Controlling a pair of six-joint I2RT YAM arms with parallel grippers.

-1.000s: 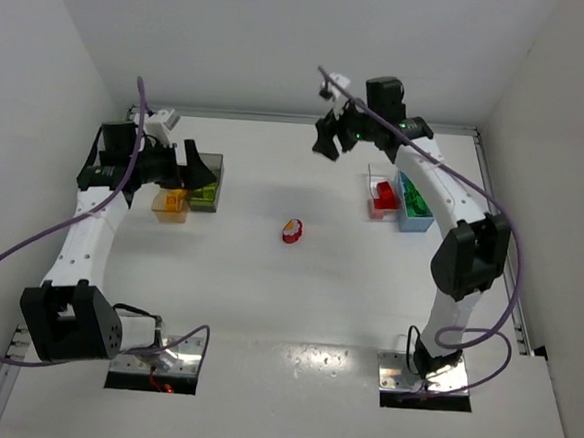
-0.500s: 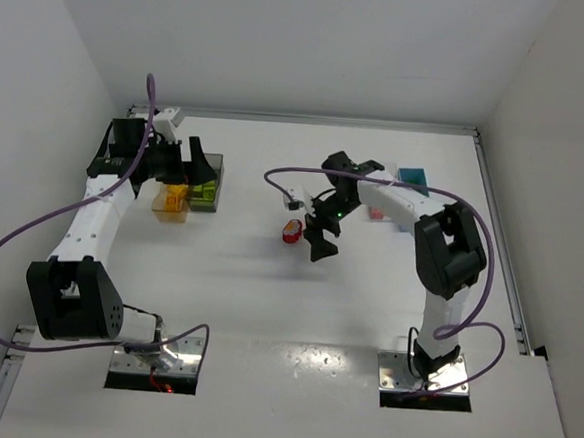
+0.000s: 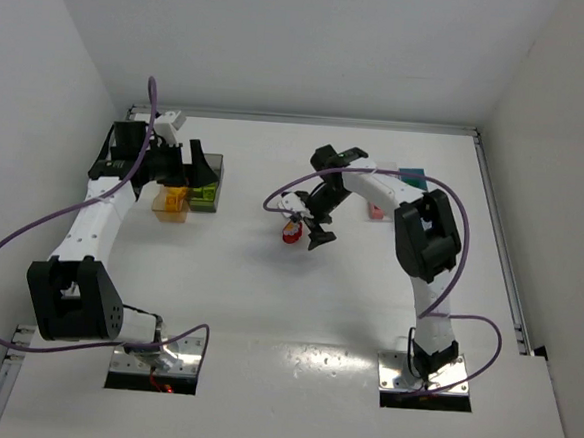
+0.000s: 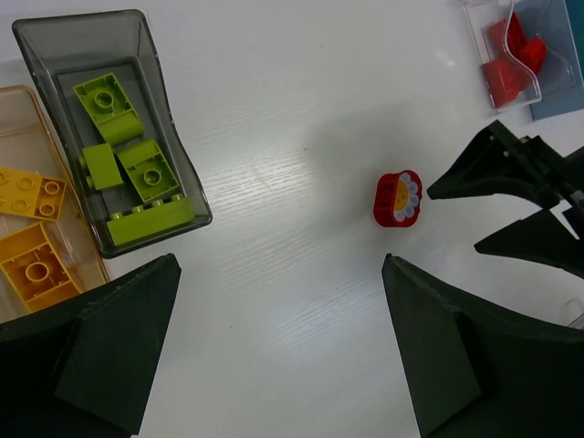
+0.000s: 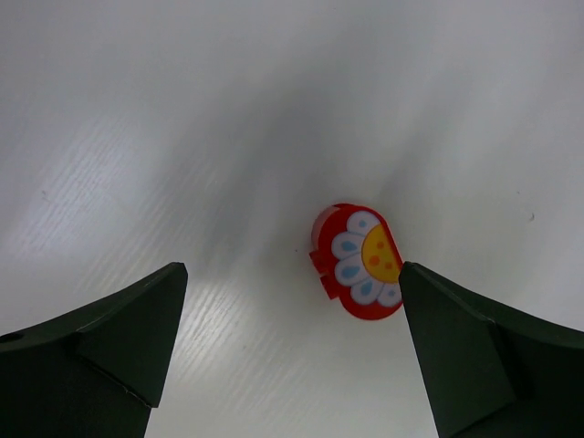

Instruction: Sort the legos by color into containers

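A red lego with a flower print (image 3: pixel 292 231) lies alone mid-table; it shows in the right wrist view (image 5: pixel 360 260) and the left wrist view (image 4: pixel 399 198). My right gripper (image 3: pixel 313 220) is open just right of it, low over the table, its fingers (image 5: pixel 100 328) either side with the lego near the right one. My left gripper (image 3: pixel 183 164) is open and empty above the orange bin (image 3: pixel 171 203) and dark grey bin (image 3: pixel 206 188). The grey bin (image 4: pixel 82 23) holds green legos (image 4: pixel 137 169); the orange bin (image 4: pixel 18 100) holds yellow and orange legos (image 4: pixel 32 265).
The clear bin (image 4: pixel 470 27) with red legos (image 4: pixel 506 64) and the light blue bin (image 4: pixel 561 91) stand at the right; in the top view the right arm partly hides them (image 3: pixel 412 175). White walls enclose the table on three sides.
My right arm has swung from the back middle of the table down to the table centre, ending beside the red flower lego. My left gripper has barely moved.
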